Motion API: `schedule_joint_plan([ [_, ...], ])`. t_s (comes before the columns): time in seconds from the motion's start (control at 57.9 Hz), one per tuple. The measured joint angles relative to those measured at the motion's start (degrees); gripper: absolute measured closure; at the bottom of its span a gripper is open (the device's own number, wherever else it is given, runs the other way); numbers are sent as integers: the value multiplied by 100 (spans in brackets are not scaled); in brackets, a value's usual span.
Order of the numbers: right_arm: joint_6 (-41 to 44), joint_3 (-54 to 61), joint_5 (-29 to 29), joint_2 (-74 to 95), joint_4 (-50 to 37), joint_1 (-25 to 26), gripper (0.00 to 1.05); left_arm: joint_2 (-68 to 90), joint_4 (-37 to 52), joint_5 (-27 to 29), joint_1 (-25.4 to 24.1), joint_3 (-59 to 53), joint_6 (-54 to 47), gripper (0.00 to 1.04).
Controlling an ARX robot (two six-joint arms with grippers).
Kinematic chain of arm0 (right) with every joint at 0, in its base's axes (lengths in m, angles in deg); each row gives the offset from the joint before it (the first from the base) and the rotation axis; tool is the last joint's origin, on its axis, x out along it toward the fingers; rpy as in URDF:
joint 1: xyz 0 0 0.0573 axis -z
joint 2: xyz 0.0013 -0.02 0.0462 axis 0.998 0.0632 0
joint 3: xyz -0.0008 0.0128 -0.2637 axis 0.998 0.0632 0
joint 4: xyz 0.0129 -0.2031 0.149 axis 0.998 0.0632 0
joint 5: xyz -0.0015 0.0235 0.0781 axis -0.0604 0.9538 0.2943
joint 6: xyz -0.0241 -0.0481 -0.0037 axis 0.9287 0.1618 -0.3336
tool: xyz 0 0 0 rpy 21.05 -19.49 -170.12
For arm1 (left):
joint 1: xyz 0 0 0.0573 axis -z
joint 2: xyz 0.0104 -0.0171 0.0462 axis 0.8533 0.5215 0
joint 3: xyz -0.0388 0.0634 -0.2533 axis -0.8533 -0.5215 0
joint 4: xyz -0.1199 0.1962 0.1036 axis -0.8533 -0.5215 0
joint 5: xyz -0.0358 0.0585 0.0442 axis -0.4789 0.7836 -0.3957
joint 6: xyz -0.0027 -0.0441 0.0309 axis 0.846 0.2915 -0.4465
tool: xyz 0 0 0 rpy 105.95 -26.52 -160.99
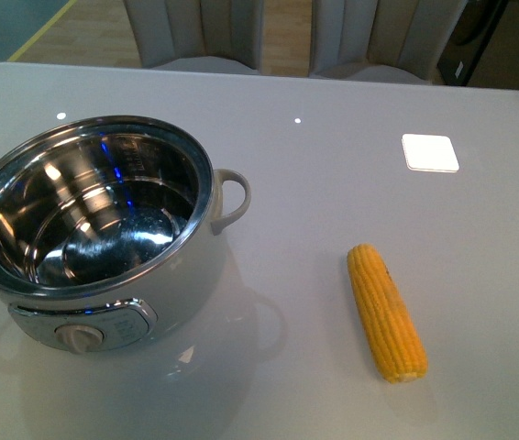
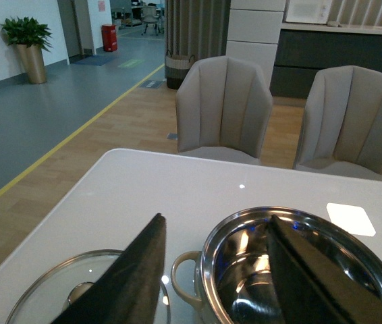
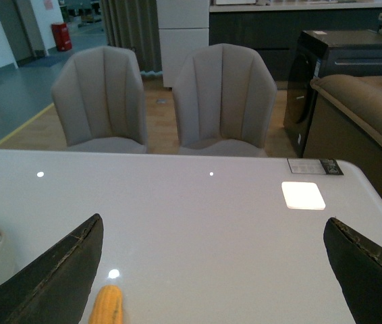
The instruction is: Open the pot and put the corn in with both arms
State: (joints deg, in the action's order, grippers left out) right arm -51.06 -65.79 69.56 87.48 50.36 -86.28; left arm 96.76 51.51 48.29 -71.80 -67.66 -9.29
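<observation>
Corn [image 1: 386, 312] lies nearest on the white desk [image 1: 333, 183], lengthwise, blunt end toward the camera, well apart from the pot [image 1: 200, 261] on its left. That pot stands uncovered, steel bowl showing, knob [image 1: 80, 337] facing front, 1 loop handle [image 1: 232, 197] on the side toward the corn. Seen from its wrist, the left pincer [image 2: 216, 219] hangs over the pot's rim, its 2 dark fingers [image 2: 133, 270] spread and gripping nothing; a glass lid [image 2: 36, 297] lies flat just beside the pot's other handle. The right pincer [image 3: 212, 221] gapes wide above the desk near the corn's tip. Farther off sit a bright white square [image 1: 429, 152] and 2 grey chairs [image 1: 195, 37].
</observation>
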Motion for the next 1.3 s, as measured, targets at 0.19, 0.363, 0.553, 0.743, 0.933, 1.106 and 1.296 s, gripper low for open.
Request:
schedule_joint_plan([
  [0.19, 2, 0, 0, 0, 0, 0, 9, -560, -531, 420, 435, 0, -35, 99],
  [0.363, 0, 0, 0, 0, 0, 0, 9, -960, -925, 1193, 1154, -2, -42, 101],
  [0.553, 0, 0, 0, 0, 0, 0, 9, -1279, -1246, 1263, 1305, -2, -52, 101],
  [0.743, 0, 0, 0, 0, 0, 0, 9, -2262, -2264, 1263, 1309, 2, -55, 101],
  [0.933, 0, 0, -2, 0, 0, 0, 9, -2275, -2275, 1263, 1309, 2, -55, 77],
  [1.106, -586, -354, -619, 511, 911, -201, 9, -2275, -2275, 1263, 1309, 2, -55, 47],
  [1.296, -2494, -966, -1309, 4022, 251, -669, 9, -2282, -2277, 1263, 1309, 2, -66, 5],
])
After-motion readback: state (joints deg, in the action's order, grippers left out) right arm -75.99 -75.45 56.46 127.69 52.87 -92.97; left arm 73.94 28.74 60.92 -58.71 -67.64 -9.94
